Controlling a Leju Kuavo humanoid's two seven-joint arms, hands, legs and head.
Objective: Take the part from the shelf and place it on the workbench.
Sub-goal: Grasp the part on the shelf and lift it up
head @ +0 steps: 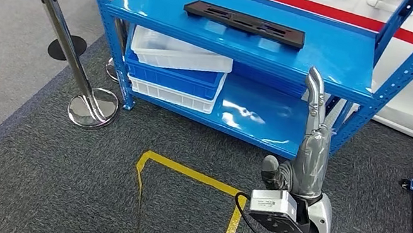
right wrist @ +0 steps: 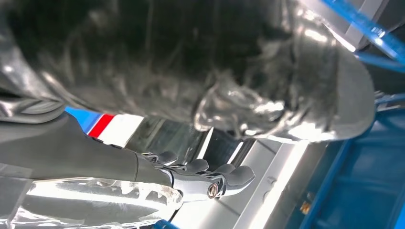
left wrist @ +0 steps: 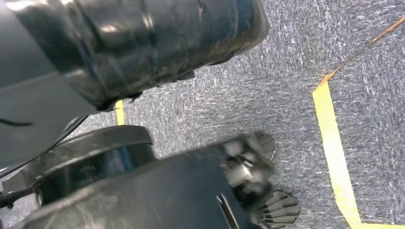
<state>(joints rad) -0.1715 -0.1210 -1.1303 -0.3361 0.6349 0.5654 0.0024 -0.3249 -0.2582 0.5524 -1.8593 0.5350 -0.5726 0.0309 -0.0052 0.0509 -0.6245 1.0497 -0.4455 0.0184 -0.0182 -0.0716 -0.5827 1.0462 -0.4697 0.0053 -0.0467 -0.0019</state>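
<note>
The right hand is raised in front of the blue shelf, its fingers stretched straight up and apart with the thumb out to the side, holding nothing. The flat black part lies on the shelf's top board, beyond the hand and off to its left, well apart from it. The left hand hangs over the grey carpet near a line of yellow tape; its fingers are blurred, so their state cannot be told.
</note>
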